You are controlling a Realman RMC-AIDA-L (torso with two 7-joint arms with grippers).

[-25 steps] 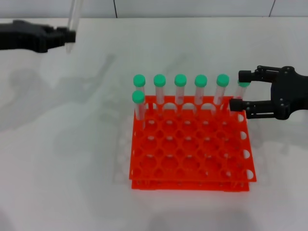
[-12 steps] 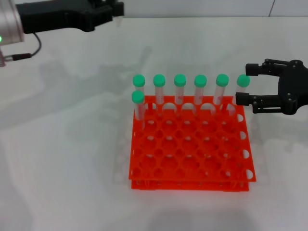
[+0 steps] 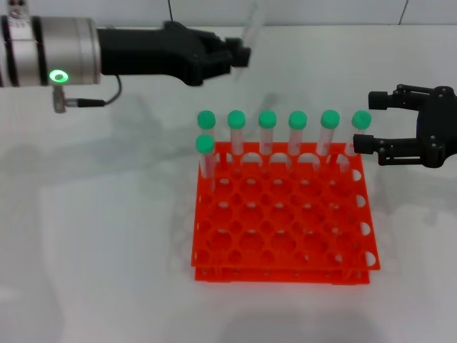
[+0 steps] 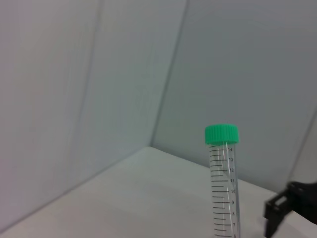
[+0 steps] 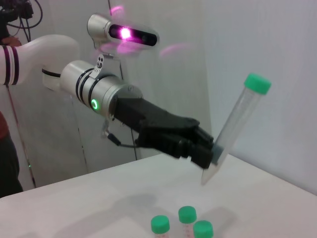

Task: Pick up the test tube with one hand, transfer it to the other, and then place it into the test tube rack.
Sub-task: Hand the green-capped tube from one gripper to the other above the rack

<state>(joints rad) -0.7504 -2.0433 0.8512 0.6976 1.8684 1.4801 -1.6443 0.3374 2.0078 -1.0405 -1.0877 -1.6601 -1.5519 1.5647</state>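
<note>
Hanging in the air behind the rack, test tube (image 5: 234, 126) is clamped near its pointed lower end by left gripper (image 5: 204, 151), green cap up, tube tilted with cap leaning away from the arm; fingers closed tight on it, nothing else in them. Head view shows the tube (image 3: 250, 27) only as a faint clear streak running off the top edge, just past the left gripper (image 3: 232, 56) fingertips. Left wrist view gets the upper part of the tube (image 4: 224, 183) with printed scale marks and the green cap on top, no fingers visible there, and a bit of the black right gripper in the lower corner. Left arm is silver with black bands and a green lit ring (image 3: 58, 76), reaching in from the left across the back of the white table (image 3: 93, 236). Test tube rack (image 3: 282, 214), orange-red, two tiers, sits mid-table below and to the right of the held tube, well apart from it. Rack back row holds six green-capped tubes (image 3: 267, 132) upright, one more in the second row at the left end (image 3: 205, 155); other holes open. Three of those caps show at the bottom of the right wrist view (image 5: 187, 215). Right gripper (image 3: 365, 121) sits at the rack's back right corner, fingers spread wide, holding nothing, one finger tip behind and one in front of the rightmost back-row tube (image 3: 359, 130), whether touching it can't tell.
</note>
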